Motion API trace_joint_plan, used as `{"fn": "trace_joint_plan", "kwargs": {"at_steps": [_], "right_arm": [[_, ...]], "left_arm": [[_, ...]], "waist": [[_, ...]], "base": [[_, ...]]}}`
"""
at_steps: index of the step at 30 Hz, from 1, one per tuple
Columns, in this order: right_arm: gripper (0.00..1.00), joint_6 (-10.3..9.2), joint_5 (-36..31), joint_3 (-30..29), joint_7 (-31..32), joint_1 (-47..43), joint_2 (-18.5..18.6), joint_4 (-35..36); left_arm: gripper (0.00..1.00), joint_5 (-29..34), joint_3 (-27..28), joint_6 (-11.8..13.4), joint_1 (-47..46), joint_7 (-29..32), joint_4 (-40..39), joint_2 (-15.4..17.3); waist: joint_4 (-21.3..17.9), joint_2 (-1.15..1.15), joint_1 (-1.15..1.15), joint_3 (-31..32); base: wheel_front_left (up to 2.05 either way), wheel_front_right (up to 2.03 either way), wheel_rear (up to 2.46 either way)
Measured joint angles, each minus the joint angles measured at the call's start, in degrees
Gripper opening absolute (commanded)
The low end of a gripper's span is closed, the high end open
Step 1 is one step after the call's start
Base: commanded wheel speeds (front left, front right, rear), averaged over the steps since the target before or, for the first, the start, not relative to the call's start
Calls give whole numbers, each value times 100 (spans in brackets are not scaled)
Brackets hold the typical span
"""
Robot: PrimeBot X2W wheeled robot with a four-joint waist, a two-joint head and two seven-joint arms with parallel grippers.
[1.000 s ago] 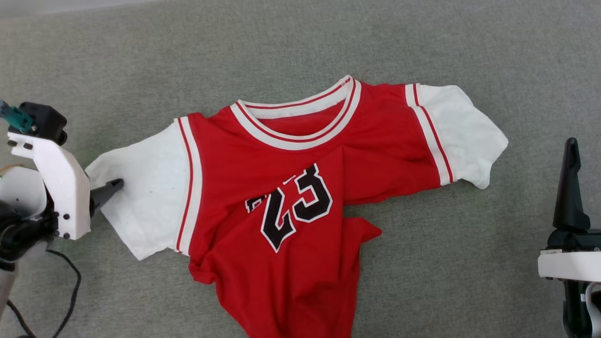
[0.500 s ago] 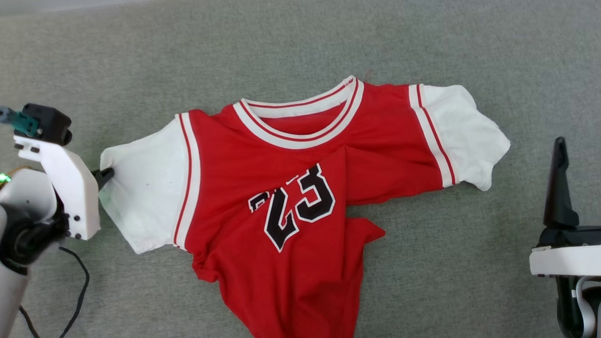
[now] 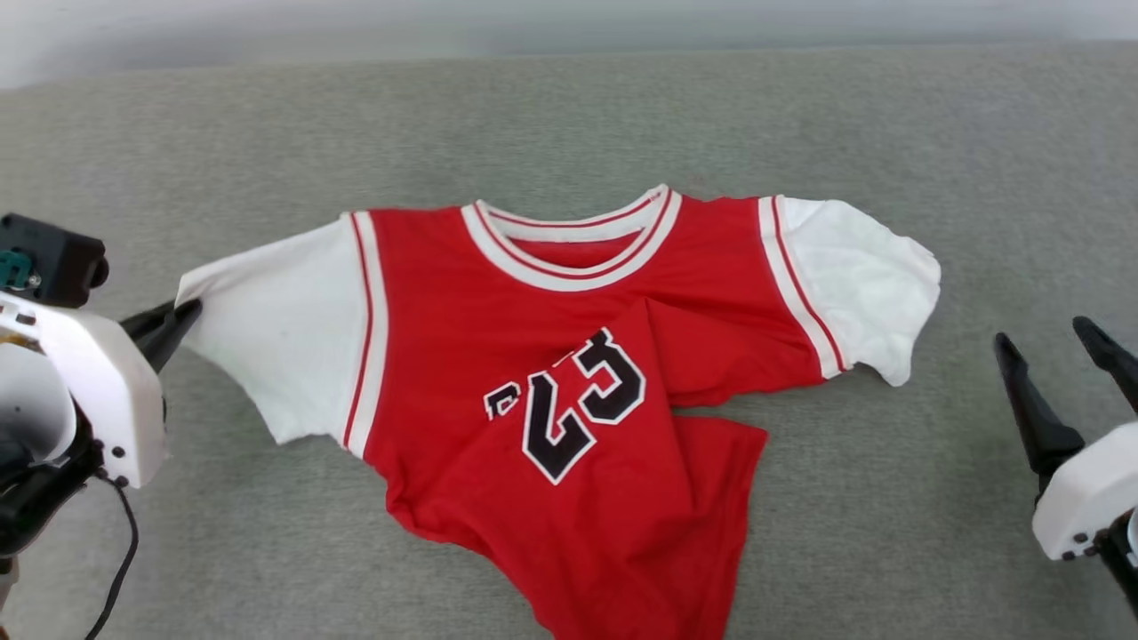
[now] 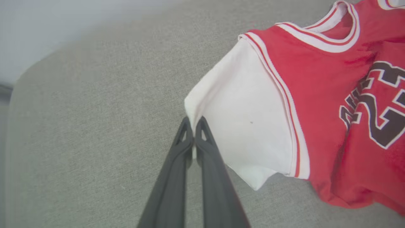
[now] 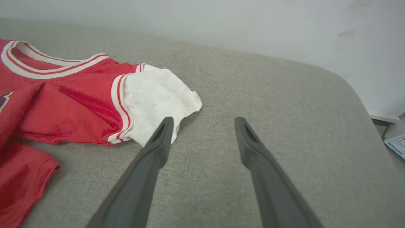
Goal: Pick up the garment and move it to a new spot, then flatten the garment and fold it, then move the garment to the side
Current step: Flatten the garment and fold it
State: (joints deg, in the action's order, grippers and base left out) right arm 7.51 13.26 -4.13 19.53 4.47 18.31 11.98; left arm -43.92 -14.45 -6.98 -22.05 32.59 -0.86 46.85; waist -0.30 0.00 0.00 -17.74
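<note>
Pinching the garment (image 3: 498, 293) at its sleeve edge, left jaws clenched — right jaws wide, empty.

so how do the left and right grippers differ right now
The left gripper has its jaws shut on the edge of a white sleeve of the garment; the right gripper has its jaws wide open, holding nothing. The left gripper touches the garment; the right gripper is apart from it, beside the other white sleeve. Both have long dark fingers on a white body.

Pinching left hand (image 3: 187, 310); right hand (image 3: 1040, 332) fingers spread.
</note>
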Motion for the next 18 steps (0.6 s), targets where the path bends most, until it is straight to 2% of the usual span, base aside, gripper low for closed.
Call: {"fn": "trace_joint_plan", "kwargs": {"at_steps": [4, 9, 14, 18], "right_arm": [[100, 0, 512, 227, 1233, 452, 530, 133], [100, 0, 776, 341, 2767, 1297, 1046, -52], [100, 0, 727, 411, 3935, 2050, 1228, -683], [100, 0, 586, 502, 4401, 2388, 1285, -1126]], "left_arm": [[0, 74, -27, -7, -21, -134, -555, 4], [0, 161, -192, -9, -226, -162, -1180, -81], [0, 303, -352, -8, -365, -170, -1659, -169], [0, 439, -459, -5, -471, -190, -1915, -238]], "waist": [[242, 0, 0, 2], [508, 0, 0, -187], [792, 0, 0, -426], [1029, 0, 0, -590]], "base": [[0, 0, 0], [0, 0, 0], [0, 0, 0], [0, 0, 0]]}}
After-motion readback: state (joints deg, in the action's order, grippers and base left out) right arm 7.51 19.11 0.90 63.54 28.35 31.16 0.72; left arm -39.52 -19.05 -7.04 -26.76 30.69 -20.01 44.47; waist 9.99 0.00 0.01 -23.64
